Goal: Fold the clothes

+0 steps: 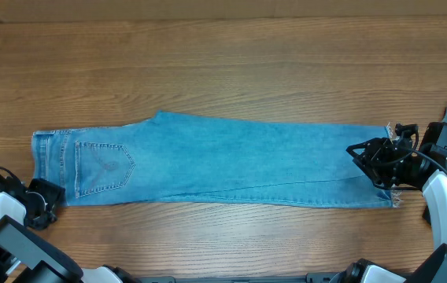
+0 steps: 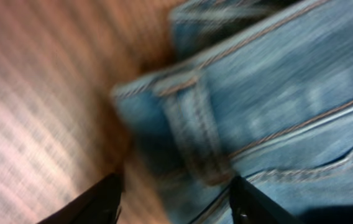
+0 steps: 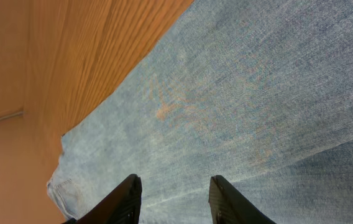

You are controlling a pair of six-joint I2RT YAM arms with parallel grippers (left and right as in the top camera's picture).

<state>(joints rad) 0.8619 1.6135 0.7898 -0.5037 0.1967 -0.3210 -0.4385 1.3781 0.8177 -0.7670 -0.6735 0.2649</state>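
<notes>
Left fingers point(image 2: 105, 200) stand spread, the waistband of the light blue jeans point(image 1: 231, 161) between them; right fingers point(image 3: 125, 198) spread too, leg denim below them.

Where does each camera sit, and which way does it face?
Overhead: above the brown wooden table, facing straight down on the light blue denim jeans; both arms show, left claw at the waistband, right claw at the hems.
Left wrist: on the left arm, facing the waistband corner; its black fingers show.
Right wrist: on the right arm, facing along the leg fabric; its black fingers show.
Shared: every view shows jeans and table.
</notes>
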